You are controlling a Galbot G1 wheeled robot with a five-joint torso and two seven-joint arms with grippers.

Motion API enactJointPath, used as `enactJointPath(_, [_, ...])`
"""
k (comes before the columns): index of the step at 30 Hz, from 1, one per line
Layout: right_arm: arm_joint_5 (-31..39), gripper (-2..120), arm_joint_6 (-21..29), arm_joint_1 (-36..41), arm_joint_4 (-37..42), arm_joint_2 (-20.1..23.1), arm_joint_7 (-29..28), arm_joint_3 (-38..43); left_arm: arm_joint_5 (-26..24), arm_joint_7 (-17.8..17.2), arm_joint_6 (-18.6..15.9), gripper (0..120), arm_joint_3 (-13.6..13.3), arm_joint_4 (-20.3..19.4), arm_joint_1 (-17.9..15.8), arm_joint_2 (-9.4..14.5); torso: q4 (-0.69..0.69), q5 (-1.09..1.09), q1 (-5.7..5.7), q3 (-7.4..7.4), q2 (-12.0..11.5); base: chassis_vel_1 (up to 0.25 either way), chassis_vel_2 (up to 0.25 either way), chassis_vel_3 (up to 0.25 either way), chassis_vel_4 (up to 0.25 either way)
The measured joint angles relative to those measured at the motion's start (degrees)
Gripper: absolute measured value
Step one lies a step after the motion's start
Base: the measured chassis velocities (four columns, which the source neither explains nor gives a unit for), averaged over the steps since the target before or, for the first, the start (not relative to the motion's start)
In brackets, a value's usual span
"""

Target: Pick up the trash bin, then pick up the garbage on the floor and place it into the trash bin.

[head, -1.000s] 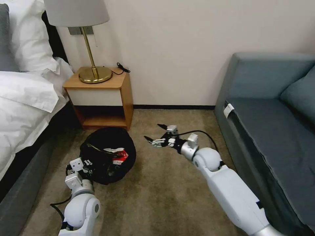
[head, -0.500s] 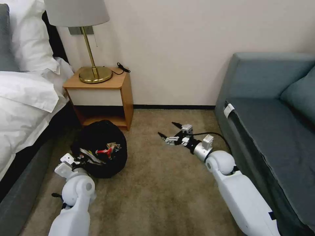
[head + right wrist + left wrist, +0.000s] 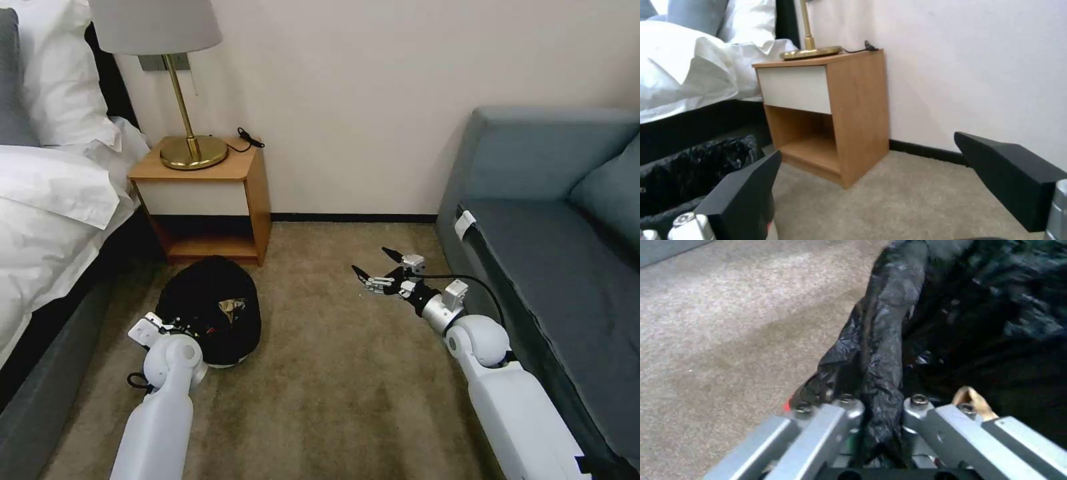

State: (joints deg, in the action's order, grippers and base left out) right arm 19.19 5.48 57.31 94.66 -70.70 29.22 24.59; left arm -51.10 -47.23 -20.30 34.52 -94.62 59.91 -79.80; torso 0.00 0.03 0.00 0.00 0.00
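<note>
our left tool (image 3: pixel 876 440) pinching the bin (image 3: pixel 212 308) rim has tilted it upright, right tool (image 3: pixel 377 270) spread and pulling back, so we judge the litter's in.

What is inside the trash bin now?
In the trash bin, a shiny yellowish wrapper and something red lie on top. Anything deeper is covered by the black bag. The left hand grips its rim.

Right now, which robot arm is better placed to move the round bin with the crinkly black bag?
Probably the left. The left gripper is shut on the bin's black bag rim, while the right gripper hangs open over bare carpet.
</note>
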Motion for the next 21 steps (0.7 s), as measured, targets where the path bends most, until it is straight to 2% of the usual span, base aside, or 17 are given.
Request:
enactJointPath(1, [0.0,100,0.0,0.0,0.0,0.0,0.0,0.0,0.0,0.0,0.0,7,0.0,0.0,0.0,0.0,0.0,0.0,0.0,0.0,0.0,0.0,0.0,0.0,0.0])
enactJointPath(3, [-0.07,100,0.0,0.53,0.25,0.0,-0.12,0.73,1.96,1.68,-0.6,18,-0.59,-0.48,0.24,0.64,-0.02,-0.03,0.0,0.0,0.0,0.0,0.0,0.0,0.0])
enactJointPath(5, [-0.07,100,0.0,0.6,0.29,0.0,-0.14,0.83,2.54,2.09,-0.69,20,-0.66,-0.67,0.38,0.81,-0.02,-0.04,0.0,0.0,0.0,0.0,0.0,0.0,0.0])
enactJointPath(8, [1.53,100,0.1,1.1,0.58,-0.2,-1.42,1.38,10.79,6.91,-0.98,34,-0.87,-2.68,2.23,2.97,0.0,-0.03,0.0,0.0,0.0,0.0,0.0,0.0,0.0])
enactJointPath(9, [2.85,100,0.25,1.32,0.68,-0.37,-2.54,1.44,15.06,9.69,-0.97,41,-0.87,-3.62,3.3,4.1,0.0,-0.04,0.0,0.0,0.0,0.0,0.0,0.0,0.0])
enactJointPath(10, [2.85,100,0.25,1.32,0.68,-0.37,-2.54,1.44,15.06,9.69,-0.97,41,-0.87,-3.62,3.3,4.1,0.0,-0.04,0.0,0.0,0.0,0.0,0.0,0.0,0.0])
enactJointPath(14, [6.28,100,0.77,2.55,1.2,-0.69,-4.91,1.92,23.96,17.73,-0.58,58,-0.99,-7.22,6.66,8.04,0.0,-0.02,0.0,0.0,0.0,0.0,0.0,0.0,0.0])
enactJointPath(15, [6.28,100,0.77,2.55,1.2,-0.69,-4.91,1.92,23.96,17.73,-0.58,58,-0.99,-7.22,6.66,8.04,0.0,-0.02,0.0,0.0,0.0,0.0,0.0,0.0,0.0])
enactJointPath(17, [7.52,100,0.85,3.37,1.45,-0.86,-5.79,2.44,29.57,20.59,0.48,66,-0.88,-9.06,8.38,9.28,-0.01,-0.04,0.0,0.0,0.0,0.0,0.0,0.0,0.0])
enactJointPath(20, [9.45,100,1.07,5.23,2.53,-1.59,-8.18,3.31,40.27,25.39,3.99,79,-0.71,-12.63,12.29,10.57,0.0,-0.04,0.0,0.0,0.0,0.0,0.0,0.0,0.0])
enactJointPath(21, [9.45,100,1.07,5.23,2.53,-1.59,-8.18,3.31,40.27,25.39,3.99,79,-0.71,-12.63,12.29,10.57,0.0,-0.04,0.0,0.0,0.0,0.0,0.0,0.0,0.0])
